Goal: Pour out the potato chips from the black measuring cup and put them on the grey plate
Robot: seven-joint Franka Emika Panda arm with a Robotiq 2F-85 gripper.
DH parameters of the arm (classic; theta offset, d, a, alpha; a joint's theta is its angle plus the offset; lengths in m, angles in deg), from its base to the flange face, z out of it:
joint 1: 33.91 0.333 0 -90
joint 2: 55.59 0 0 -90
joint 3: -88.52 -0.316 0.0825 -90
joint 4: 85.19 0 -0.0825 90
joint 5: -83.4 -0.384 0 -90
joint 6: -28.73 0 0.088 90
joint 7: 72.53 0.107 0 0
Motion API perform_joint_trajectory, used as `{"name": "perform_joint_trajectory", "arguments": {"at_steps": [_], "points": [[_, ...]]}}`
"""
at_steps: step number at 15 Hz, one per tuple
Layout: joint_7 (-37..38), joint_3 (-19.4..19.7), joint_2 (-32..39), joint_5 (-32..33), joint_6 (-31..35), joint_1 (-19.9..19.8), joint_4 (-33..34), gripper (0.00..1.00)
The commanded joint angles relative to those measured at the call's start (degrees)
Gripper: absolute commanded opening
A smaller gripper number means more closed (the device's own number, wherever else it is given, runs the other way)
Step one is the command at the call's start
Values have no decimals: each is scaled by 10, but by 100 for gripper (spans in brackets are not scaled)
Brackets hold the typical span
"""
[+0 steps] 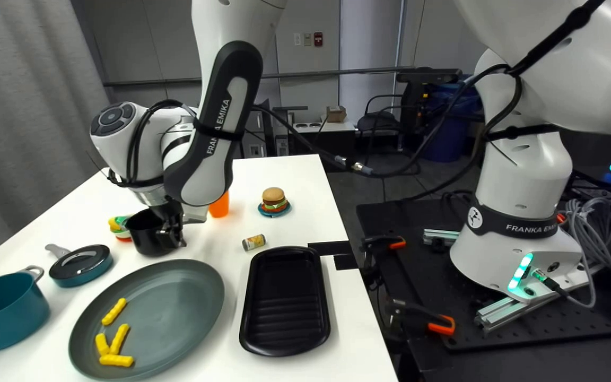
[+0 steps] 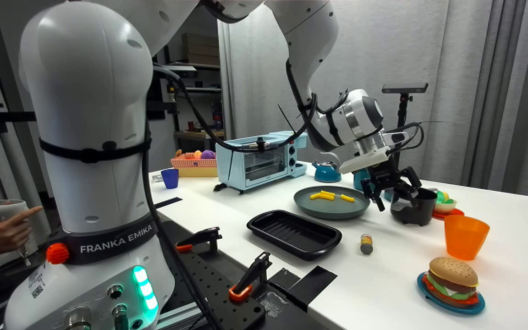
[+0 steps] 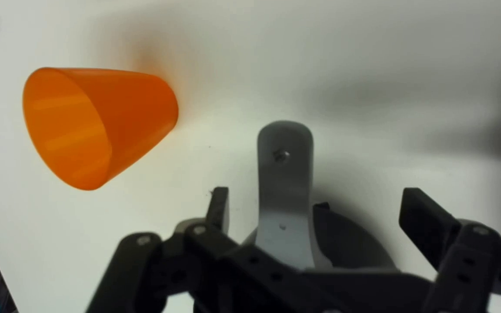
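Note:
Several yellow potato chips (image 1: pixel 119 339) lie on the grey plate (image 1: pixel 183 302), near its rim in an exterior view. The chips (image 2: pixel 322 195) and plate (image 2: pixel 332 213) also show in an exterior view from across the table. The black measuring cup (image 1: pixel 143 233) stands upright on the table beyond the plate; it also shows in an exterior view (image 2: pixel 422 208). Its inside is partly visible. My gripper (image 3: pixel 315 195) is open, its fingers apart on either side of the cup's grey handle (image 3: pixel 285 178) in the wrist view. The gripper (image 2: pixel 394 190) partly covers the cup in an exterior view.
An orange cup (image 3: pixel 137 113) stands near the handle. A black ridged tray (image 1: pixel 284 302) lies beside the plate. A teal pot (image 1: pixel 6 313), a small pan (image 1: pixel 80 265), a toy burger (image 1: pixel 273 200) and a small can (image 1: pixel 254 242) stand around. A toaster oven (image 2: pixel 264 160) stands behind.

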Motion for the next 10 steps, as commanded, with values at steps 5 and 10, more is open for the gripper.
{"name": "perform_joint_trajectory", "arguments": {"at_steps": [5, 10], "points": [[4, 48, -59, 2, 20, 32, -67, 100], [10, 58, -124, 8, 5, 53, -112, 100]]}}
